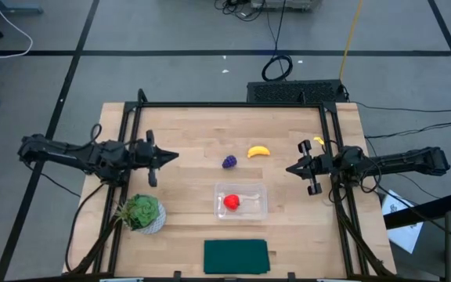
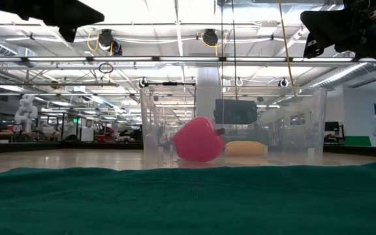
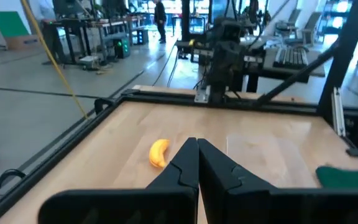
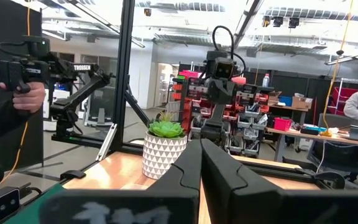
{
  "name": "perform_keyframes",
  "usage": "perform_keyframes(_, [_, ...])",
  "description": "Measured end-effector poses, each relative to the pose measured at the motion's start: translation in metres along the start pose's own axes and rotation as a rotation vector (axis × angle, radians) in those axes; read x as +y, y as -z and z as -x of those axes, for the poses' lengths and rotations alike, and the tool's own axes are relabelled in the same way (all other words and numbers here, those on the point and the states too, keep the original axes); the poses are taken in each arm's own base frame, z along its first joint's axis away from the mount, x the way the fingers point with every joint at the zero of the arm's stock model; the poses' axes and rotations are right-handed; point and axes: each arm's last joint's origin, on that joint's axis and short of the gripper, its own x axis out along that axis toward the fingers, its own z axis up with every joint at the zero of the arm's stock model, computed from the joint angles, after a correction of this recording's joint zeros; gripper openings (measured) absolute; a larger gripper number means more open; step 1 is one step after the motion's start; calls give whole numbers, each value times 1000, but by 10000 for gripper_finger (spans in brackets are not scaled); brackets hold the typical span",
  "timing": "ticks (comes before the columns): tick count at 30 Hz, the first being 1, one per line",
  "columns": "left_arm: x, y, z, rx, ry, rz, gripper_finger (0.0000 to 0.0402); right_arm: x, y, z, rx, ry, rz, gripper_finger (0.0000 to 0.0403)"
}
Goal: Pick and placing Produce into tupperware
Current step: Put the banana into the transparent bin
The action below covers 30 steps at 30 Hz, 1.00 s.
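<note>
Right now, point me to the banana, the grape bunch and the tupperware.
banana (image 1: 258,151), high view, middle of the curved yellow body.
grape bunch (image 1: 229,162), high view, centre of the purple cluster.
tupperware (image 1: 258,190), high view, clear rim at a far corner, away from the red fruit (image 1: 231,202) inside.

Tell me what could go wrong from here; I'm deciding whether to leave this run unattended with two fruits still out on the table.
The container is light and already holds the red fruit; a descending gripper could clip its rim and shove it. The grapes and banana lie close together, so reaching for one might knock the other away. Both the left gripper and right gripper are shut and must open first.
</note>
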Motion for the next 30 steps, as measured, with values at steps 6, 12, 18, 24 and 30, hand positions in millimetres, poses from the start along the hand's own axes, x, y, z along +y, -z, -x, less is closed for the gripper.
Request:
perform_keyframes(6, [1,19,-2,66,-9,-43,0,0,0,0,0,0,0,0])
perform_keyframes(12, [1,34,-3,47,-12,-27,0,0,0,0,0,0,0,0])
perform_keyframes(18, [3,38,5,-7,-11,-27,0,0,0,0,0,0,0,0])
perform_keyframes(24, [6,44,13,-49,-6,-27,0,0,0,0,0,0,0,0])
perform_keyframes(30, [8,60,17,-69,-6,-30,0,0,0,0,0,0,0,0])
